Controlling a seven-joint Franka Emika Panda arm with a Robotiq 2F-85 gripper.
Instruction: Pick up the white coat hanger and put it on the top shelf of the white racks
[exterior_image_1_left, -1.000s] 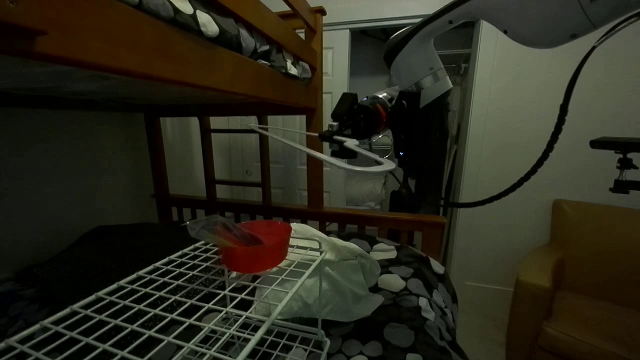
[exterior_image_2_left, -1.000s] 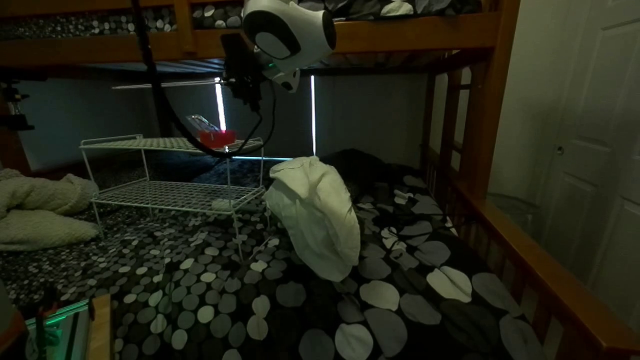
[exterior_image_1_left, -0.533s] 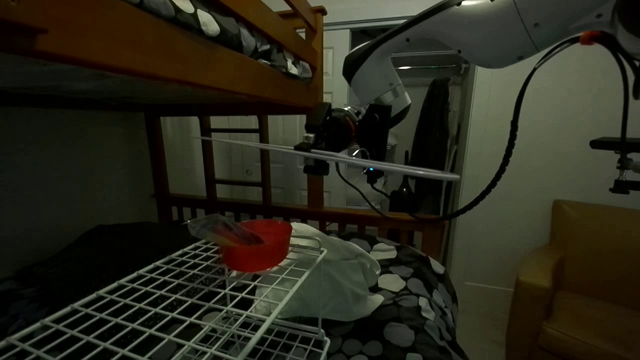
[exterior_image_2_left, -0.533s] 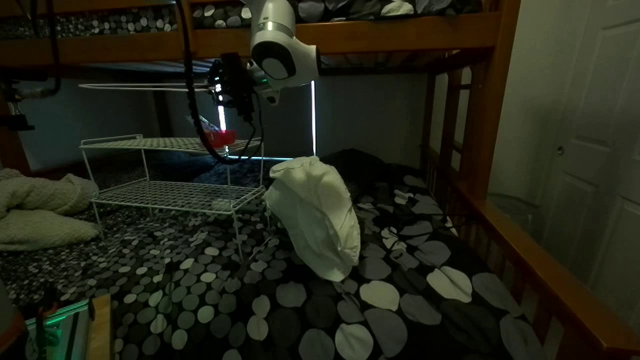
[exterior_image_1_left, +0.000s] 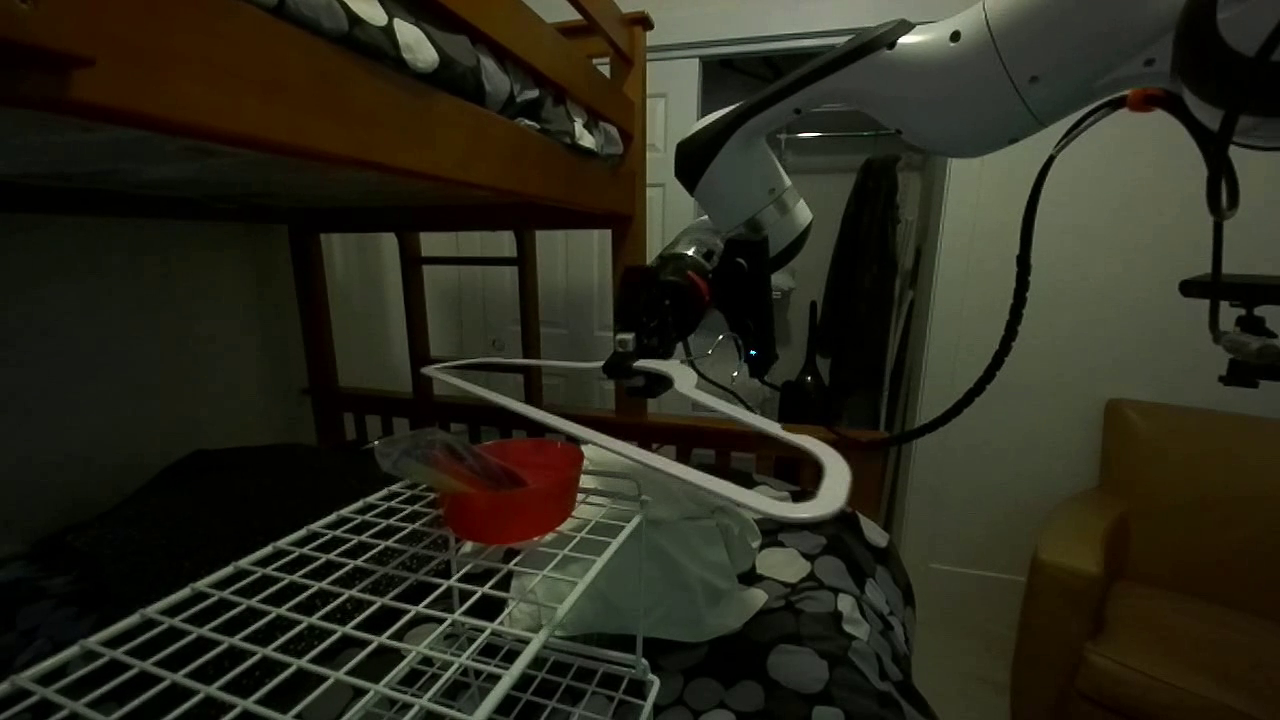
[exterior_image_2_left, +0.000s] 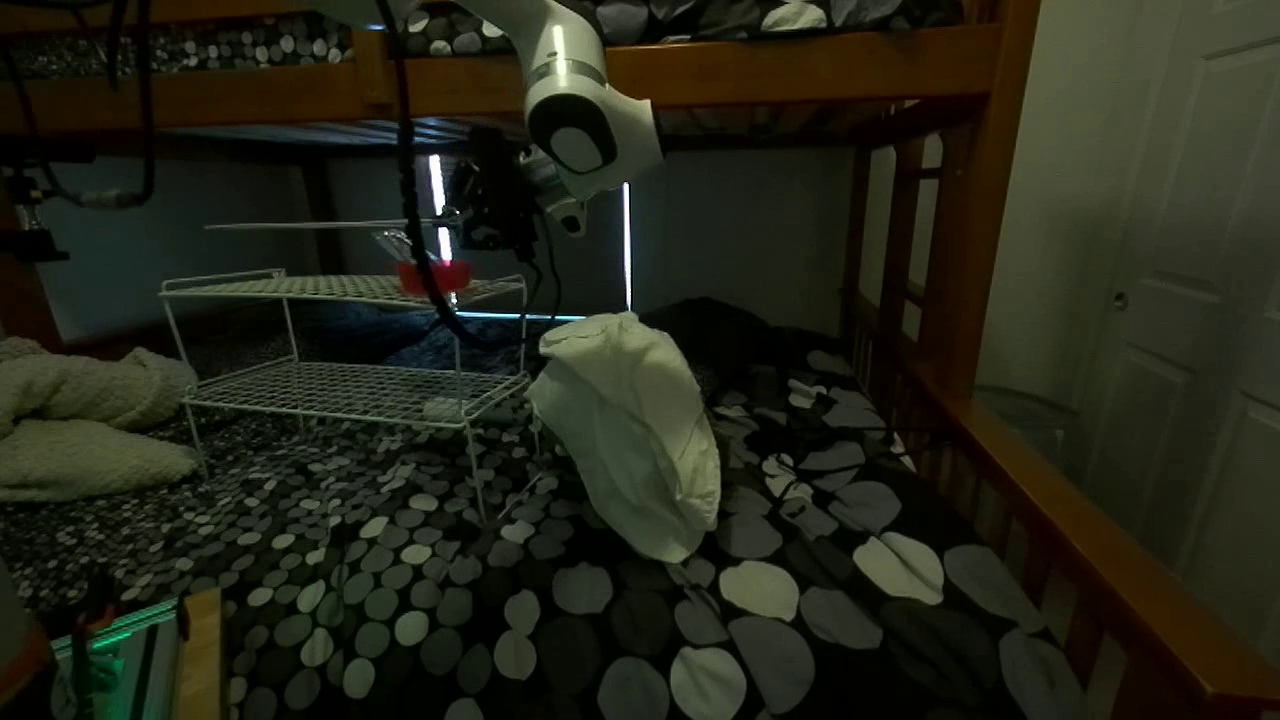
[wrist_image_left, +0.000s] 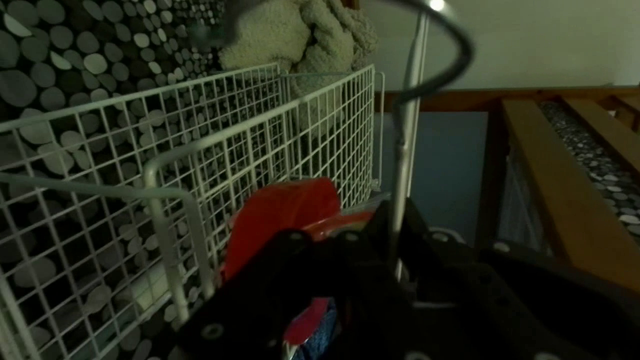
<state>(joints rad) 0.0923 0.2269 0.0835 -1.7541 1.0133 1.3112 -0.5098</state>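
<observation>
Hand (exterior_image_1_left: 630, 374) now lower, with hanger (exterior_image_1_left: 700, 481)

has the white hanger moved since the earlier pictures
Yes: in both exterior views the white hanger has come down toward the rack's top shelf.

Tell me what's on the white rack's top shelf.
A red bowl, with a clear plastic item sticking out past its rim. The bowl's wall covers whatever lies deeper inside. The white coat hanger is not there yet.
</observation>
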